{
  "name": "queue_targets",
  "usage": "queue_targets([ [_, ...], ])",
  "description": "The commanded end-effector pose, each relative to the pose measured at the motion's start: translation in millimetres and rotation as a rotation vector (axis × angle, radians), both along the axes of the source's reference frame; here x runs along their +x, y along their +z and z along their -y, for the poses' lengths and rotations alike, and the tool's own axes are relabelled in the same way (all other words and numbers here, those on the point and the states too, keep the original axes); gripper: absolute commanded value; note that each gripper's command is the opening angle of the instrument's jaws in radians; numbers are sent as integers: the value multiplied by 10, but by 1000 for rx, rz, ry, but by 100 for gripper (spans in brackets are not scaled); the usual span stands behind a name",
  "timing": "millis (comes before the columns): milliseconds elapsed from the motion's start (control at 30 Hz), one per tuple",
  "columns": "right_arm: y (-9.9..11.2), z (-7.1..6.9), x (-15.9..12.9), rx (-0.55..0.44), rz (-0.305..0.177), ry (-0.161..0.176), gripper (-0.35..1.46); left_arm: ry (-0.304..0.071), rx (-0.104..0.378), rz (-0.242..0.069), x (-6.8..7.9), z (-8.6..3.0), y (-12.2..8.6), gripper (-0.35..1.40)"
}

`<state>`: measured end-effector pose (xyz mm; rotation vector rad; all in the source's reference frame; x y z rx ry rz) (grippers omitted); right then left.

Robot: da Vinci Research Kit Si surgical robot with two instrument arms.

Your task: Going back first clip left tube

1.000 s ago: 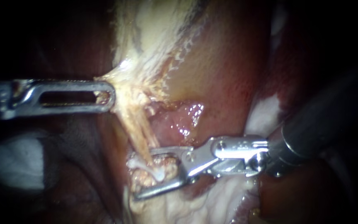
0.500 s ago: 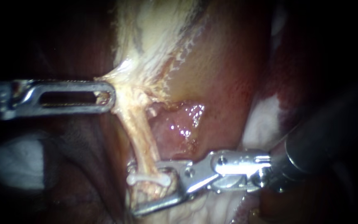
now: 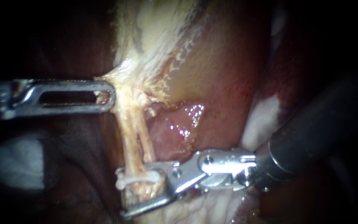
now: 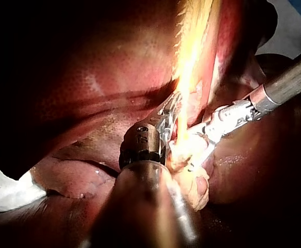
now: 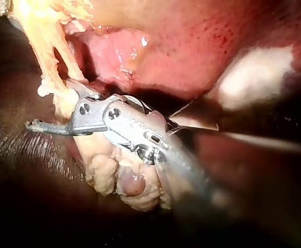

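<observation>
Right instrument (image 3: 121, 193) shifted left, clip (image 3: 139, 178) across tube (image 3: 130, 141); left instrument (image 3: 112, 96) holds tissue (image 3: 119, 83).

Light falls brightest around the tube (image 3: 130, 141), wet glare glints just beside it, and deep shadow swallows everything farther out.

From where I stand, the left instrument (image 3: 108, 97) has its shaft cut off by the endoscope view's left edge. The right instrument (image 3: 123, 193) has a shaft that is only dark blur towards the right edge. Below the clip (image 3: 137, 179) the tube (image 3: 131, 137) sinks into clumped pale tissue (image 3: 146, 191), so its lower end is hidden. Whether the clip closes around one strand or two, I cannot tell. In the left wrist view, glare washes out the spot where the left instrument meets the tissue. In the right wrist view, the right instrument's shaft is a smear.
</observation>
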<state>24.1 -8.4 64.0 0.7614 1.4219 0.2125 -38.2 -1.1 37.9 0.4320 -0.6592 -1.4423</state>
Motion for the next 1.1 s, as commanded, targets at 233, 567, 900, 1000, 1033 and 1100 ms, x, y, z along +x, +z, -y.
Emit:
queue_targets([
  [233,6,-2,24,0,-27,-5,60,0,0,-1,-1,0,0,-35],
  [567,37,-21,22,-28,11,52,60,0,0,-1,0,1,0,-35],
  [900,39,-34,-1,-48,29,81,60,0,0,-1,1,1,0,-35],
  [1000,34,-40,-7,-43,30,81,60,0,0,-1,1,1,0,-35],
  [1033,33,-41,-9,-42,29,81,60,0,0,-1,1,1,0,-35],
  [1100,32,-39,-11,26,47,80,60,0,0,-1,1,1,0,-35],
])
